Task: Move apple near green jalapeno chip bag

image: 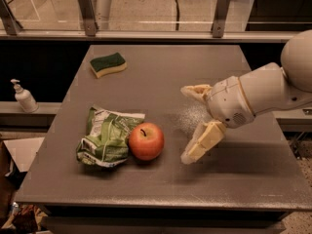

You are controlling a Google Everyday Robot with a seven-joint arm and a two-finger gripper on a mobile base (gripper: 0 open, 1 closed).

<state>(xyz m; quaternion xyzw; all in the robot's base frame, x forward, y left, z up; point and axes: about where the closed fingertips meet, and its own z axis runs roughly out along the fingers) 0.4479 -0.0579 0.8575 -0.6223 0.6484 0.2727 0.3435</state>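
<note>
Plainly wide open at the gripper point(186, 124): two tan fingers point(204, 139) splayed far apart, nothing gripped between them. Upper finger pointing left, over the middle of the grey table point(161, 67); lower finger angled down and left, tip close to the tabletop or on it, cannot tell which. Behind the fingers, a white rounded wrist, then the bulky white arm point(273, 89) reaching in from the right edge of the view.

Just left of the lower fingertip, parted from it by a bare strip of tabletop: the apple point(146, 141), red-orange, upright, short dark stem on top, resting on the front half of the table. Untouched by either finger. Against the apple's left side, the green jalapeno chip bag point(103, 139), crumpled, lying flat, green and white, with a white printed panel toward its far end. Apple and bag touching, or so close as to show no gap.

Farther back on the table, near the far left corner and well apart from bag and apple, a sponge point(107, 64), dark green on top, yellow beneath. Off the table to the left, on a lower ledge, a white pump bottle point(23, 97). Beyond the table's far edge, a glass barrier with metal posts point(88, 11) and a pale floor behind.
</note>
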